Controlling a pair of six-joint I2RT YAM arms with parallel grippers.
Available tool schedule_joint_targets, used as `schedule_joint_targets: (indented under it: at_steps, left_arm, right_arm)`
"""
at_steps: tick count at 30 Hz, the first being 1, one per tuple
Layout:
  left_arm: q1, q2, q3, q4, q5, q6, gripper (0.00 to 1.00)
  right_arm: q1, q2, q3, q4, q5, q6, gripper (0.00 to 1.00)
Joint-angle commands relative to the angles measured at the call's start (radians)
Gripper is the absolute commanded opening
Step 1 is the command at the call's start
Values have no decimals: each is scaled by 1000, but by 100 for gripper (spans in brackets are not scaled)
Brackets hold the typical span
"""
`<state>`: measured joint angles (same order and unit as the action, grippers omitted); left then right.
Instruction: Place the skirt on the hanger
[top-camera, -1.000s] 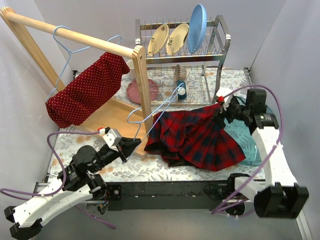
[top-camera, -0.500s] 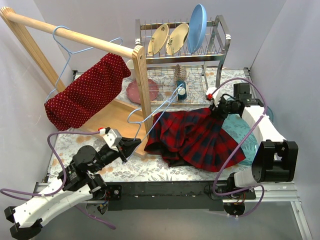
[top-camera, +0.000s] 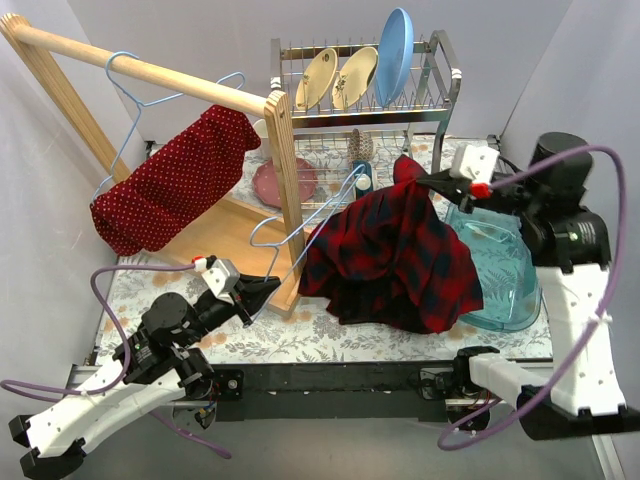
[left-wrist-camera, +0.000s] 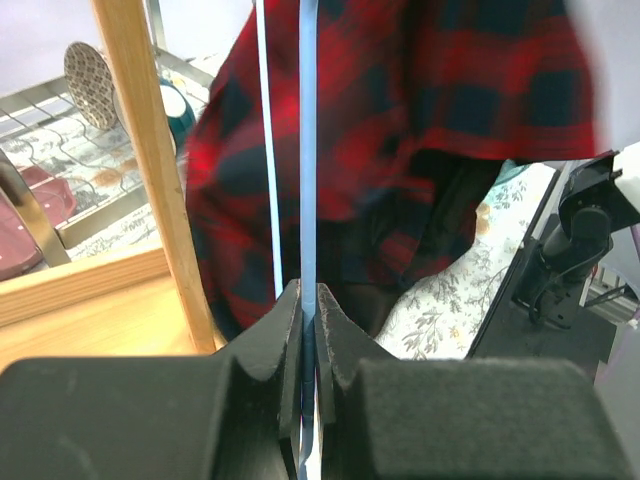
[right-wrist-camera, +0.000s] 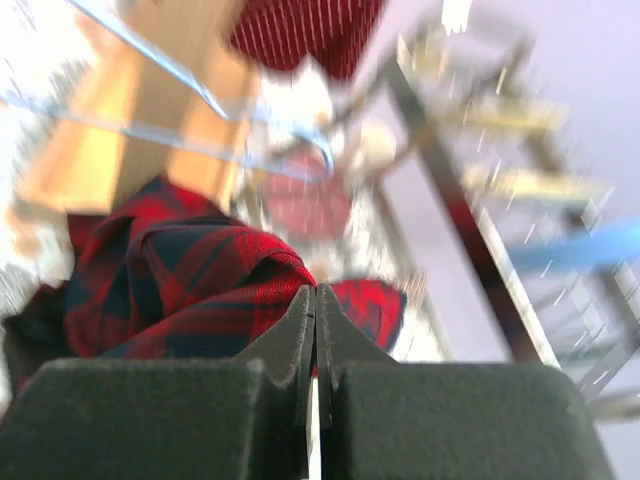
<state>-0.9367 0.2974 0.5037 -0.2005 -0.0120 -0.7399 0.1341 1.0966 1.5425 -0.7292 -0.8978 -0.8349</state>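
Right pincer (top-camera: 428, 180) came up off the bench (top-camera: 330, 338) within the last second and swung toward the dish rack (top-camera: 372, 115). Its jaws were pressed fully together on a top fold of the plaid garment (top-camera: 400, 250). That cloth, flat a second earlier, hung bunched below the pincer, lower edge apparently on the bench. Left pincer (top-camera: 262, 290) hadn't moved: clamped tight on the loose light-blue hanger (top-camera: 305, 220), whose wire ran up and away from it. Polka-dot skirt (top-camera: 175, 185) sat well up-left of the left pincer, draped on the other blue hanger (top-camera: 125, 100) on the rail, neither pincer near it. My read: the lift moved the plaid piece, the skirt to be hung. In the way: wooden post (top-camera: 282, 170) just beside the held wire, teal tub (top-camera: 500, 275) below the right pincer.
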Motion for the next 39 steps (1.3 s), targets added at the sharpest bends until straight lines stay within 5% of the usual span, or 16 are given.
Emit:
schedule_joint_targets:
  at_steps: [1, 6, 13, 16, 17, 18, 20, 28, 32, 36, 39]
  left_arm:
    - [10, -33, 2, 29, -22, 4, 0]
    - [10, -43, -1, 30, -28, 2, 0]
    - [10, -35, 1, 30, -20, 2, 0]
    - [12, -26, -2, 32, -16, 4, 0]
    - [10, -21, -2, 33, -10, 5, 0]
    - [12, -17, -4, 33, -6, 7, 0]
    - [10, -3, -2, 32, 3, 10, 0]
    - [12, 6, -1, 33, 39, 8, 0]
    - [12, 5, -1, 30, 47, 10, 0]
    - [12, 0, 1, 30, 53, 10, 0]
    - [12, 5, -1, 30, 53, 10, 0]
  right_arm:
    - [22, -63, 16, 112, -212, 227, 1]
    - [128, -119, -250, 175, -250, 275, 1]
    - [343, -141, -738, 111, 207, -70, 2]
    - [345, -103, -811, 81, 342, -105, 29]
    - [343, -95, -812, 61, 330, -124, 36]
    - [344, -86, -806, 35, 315, -141, 55]
    - [345, -83, -747, -45, 284, -165, 68]
    - [187, -123, -478, 29, 318, 81, 81]
    - [58, -12, -452, 54, 186, 187, 81]
    - [51, 75, -464, 2, 80, 128, 78]
    - [107, 127, -476, 28, 146, 181, 77]
